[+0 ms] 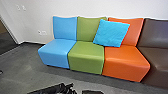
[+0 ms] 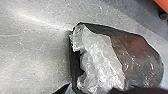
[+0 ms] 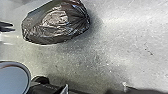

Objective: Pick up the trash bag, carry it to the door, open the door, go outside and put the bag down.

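Nearest, cut off at the bottom of the head view: black shapes (image 1: pixel 61 88), partly blurred, can't tell exactly which parts they are. Right wrist view has a round bluish surface with a pale rim (image 3: pixel 13 78), cut off, next to black hardware (image 3: pixel 48 88).

Trash bag (image 2: pixel 142 57) is large in the left wrist view: dark, glossy, some reddish tint, with crumpled clear-whitish plastic (image 2: pixel 100 60) at one end and a black edge alongside. Right wrist view has the bag too, dark and wrinkled, bulging at one end, folds gathered at the other. It's seen against grey floor; can't tell if it touches the floor or hangs. Left gripper: can't tell if wide, narrow or holding the bag. Right gripper: can't tell either.

Farther out, grey floor (image 1: pixel 27 67), then a row of joined seats: light blue (image 1: pixel 56 50), green (image 1: pixel 86 55), orange (image 1: pixel 125 62), dark brown (image 1: pixel 156 57) cut off at the picture's right. Turquoise cushion (image 1: pixel 111 33) tilted on a corner, leaning across the green and orange backrests.

Behind: white wall (image 1: pixel 90 7), outlet plates (image 1: pixel 42 32) low beside the blue seat, more plates (image 1: pixel 21 7) higher up. Opening (image 1: pixel 6 37) at the picture's left edge, darker floor inside.
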Motion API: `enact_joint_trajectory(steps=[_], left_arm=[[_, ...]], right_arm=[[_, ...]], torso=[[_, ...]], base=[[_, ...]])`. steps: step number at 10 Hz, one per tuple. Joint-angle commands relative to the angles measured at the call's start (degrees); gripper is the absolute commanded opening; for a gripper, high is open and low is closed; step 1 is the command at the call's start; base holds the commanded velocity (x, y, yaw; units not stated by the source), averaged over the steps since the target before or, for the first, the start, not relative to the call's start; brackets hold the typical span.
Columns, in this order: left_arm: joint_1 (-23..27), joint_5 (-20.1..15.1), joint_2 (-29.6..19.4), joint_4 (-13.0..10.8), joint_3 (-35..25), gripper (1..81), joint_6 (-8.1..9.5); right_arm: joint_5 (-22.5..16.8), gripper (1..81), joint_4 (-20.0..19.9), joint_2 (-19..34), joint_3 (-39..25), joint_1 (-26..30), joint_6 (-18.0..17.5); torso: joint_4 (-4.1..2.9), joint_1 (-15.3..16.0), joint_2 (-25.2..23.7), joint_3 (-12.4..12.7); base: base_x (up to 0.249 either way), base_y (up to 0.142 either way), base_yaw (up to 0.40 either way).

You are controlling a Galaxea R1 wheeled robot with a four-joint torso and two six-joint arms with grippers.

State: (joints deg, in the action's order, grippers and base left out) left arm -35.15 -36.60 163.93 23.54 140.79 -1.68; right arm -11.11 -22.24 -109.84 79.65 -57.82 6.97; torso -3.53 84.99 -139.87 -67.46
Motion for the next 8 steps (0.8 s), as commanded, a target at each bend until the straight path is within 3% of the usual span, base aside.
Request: enact_joint_trajectory(steps=[1, 5, 7, 8], left_arm=[[8.03, -4.98, 2.54, 0.81, 0.63, 81.1, -0.25], [8.03, -6.21, 5.10, 0.54, 0.98, 81.1, -0.34], [8.03, -5.86, 5.45, 0.63, 1.07, 81.1, -0.25], [8.12, -5.33, 5.54, 0.72, 1.24, 81.1, -0.34]], right_arm=[[-3.57, 81.1, -1.14, 3.02, -0.56, 3.98, -0.03], [-3.57, 81.1, -1.06, 2.49, 0.14, 3.89, -0.03], [-3.57, 81.1, -1.06, 2.31, 0.14, 3.89, -0.03], [-3.57, 81.1, -1.06, 2.05, 0.14, 3.80, -0.03]], torso=[[0.00, 3.65, -5.67, 0.00], [0.00, 8.59, -13.64, 0.00], [0.00, 11.21, -14.83, 0.00], [0.00, 8.68, -13.12, 0.02]], base=[[0.000, 0.000, 0.000], [0.000, 0.000, 0.000], [0.000, 0.000, 0.000], [0.000, 0.000, 0.000]])
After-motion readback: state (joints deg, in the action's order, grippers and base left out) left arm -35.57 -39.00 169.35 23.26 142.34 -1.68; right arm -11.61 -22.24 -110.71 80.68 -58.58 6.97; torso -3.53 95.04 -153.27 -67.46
